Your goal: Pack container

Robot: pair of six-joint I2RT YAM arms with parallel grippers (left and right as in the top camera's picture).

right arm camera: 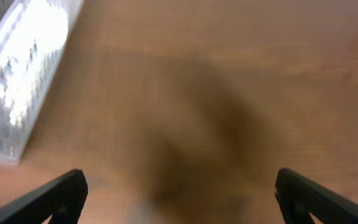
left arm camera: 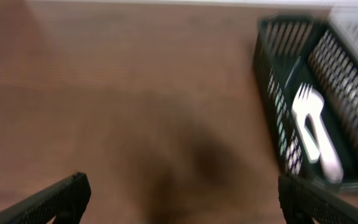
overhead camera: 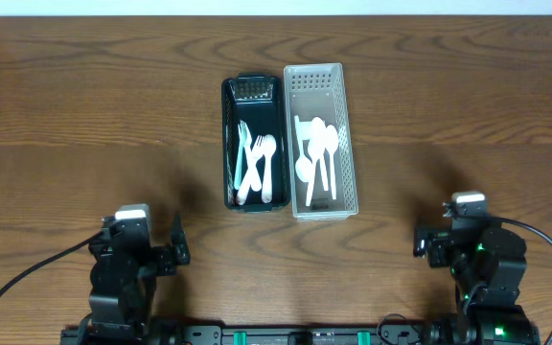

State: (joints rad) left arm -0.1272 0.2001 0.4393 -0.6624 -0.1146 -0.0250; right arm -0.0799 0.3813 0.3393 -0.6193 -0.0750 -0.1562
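Observation:
A black slotted container stands at the table's middle, holding white plastic forks and a spoon. A white slotted container stands touching its right side, holding white plastic spoons. My left gripper is open and empty near the front left edge. My right gripper is open and empty near the front right edge. In the left wrist view the black container with a white fork is at the right. In the right wrist view the white container is at the left.
Brown wooden table all round the two containers. A pale wall strip runs along the far edge. Black cables loop from both wrists at the front.

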